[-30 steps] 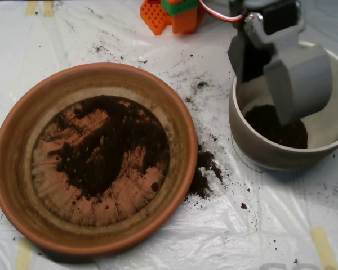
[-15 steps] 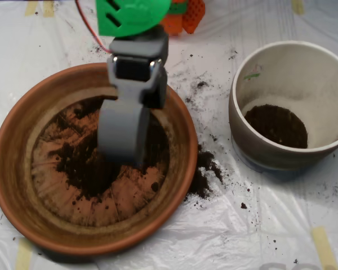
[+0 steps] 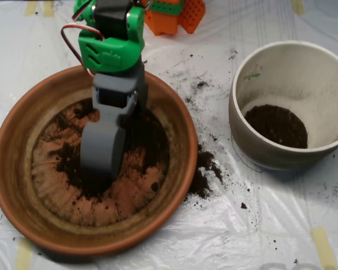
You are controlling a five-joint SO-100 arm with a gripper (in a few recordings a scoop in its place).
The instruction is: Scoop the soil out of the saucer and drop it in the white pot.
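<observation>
Most of the soil point(image 3: 141, 143) lies in the saucer point(image 3: 22, 135), a dark patch across its ridged base; we judge the job partly done, since a layer already sits in the white pot point(image 3: 253, 143); our scoop point(image 3: 101, 154) is down in the patch, and we cannot tell how its jaws stand; spilled soil point(image 3: 205, 169) lies between saucer and pot.

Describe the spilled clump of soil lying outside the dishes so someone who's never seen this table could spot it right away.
Start at the big terracotta saucer on the left of the plastic-covered table. Follow its rim to the lower right side, toward the white pot. The spilled soil is the dark pile on the plastic against the saucer's outer wall, far denser than the scattered specks around it.
</observation>
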